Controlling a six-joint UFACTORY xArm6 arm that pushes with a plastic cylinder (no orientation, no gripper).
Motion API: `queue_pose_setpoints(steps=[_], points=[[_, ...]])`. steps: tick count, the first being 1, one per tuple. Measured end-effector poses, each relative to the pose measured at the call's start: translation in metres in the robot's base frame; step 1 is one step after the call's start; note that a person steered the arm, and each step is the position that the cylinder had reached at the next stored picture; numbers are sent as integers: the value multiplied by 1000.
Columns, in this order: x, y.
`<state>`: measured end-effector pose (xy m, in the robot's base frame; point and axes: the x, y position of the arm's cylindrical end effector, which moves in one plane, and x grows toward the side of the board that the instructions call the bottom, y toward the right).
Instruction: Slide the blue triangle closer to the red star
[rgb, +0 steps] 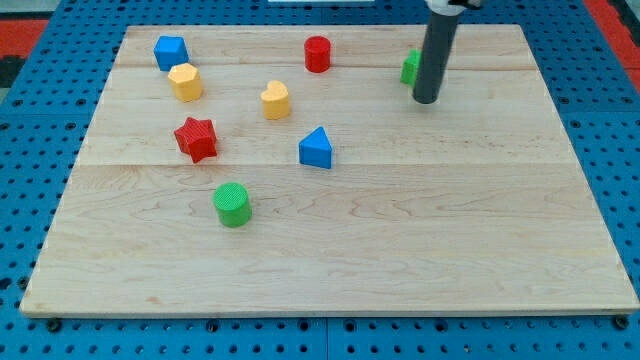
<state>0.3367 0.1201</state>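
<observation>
The blue triangle (316, 148) lies near the middle of the wooden board. The red star (196, 138) lies to its left, about a hand's width away. My rod comes down from the view's top right, and my tip (425, 100) rests on the board up and to the right of the blue triangle, well apart from it. A green block (410, 67) sits just behind the rod, partly hidden by it.
A blue block (170, 51) and a yellow hexagon (185, 81) sit at the upper left. A yellow heart (275, 99) and a red cylinder (317, 53) lie above the triangle. A green cylinder (232, 204) lies below the star. The board (450, 250) rests on a blue pegboard.
</observation>
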Motion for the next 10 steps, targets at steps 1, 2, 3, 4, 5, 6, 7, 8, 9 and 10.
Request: queue_pose_setpoints(steps=[1, 2, 3, 4, 5, 6, 7, 8, 9, 10], points=[[1, -8], [-40, -6], [-45, 12], [35, 12], [56, -35], [69, -115], [87, -177], [119, -165], [133, -144], [165, -152]])
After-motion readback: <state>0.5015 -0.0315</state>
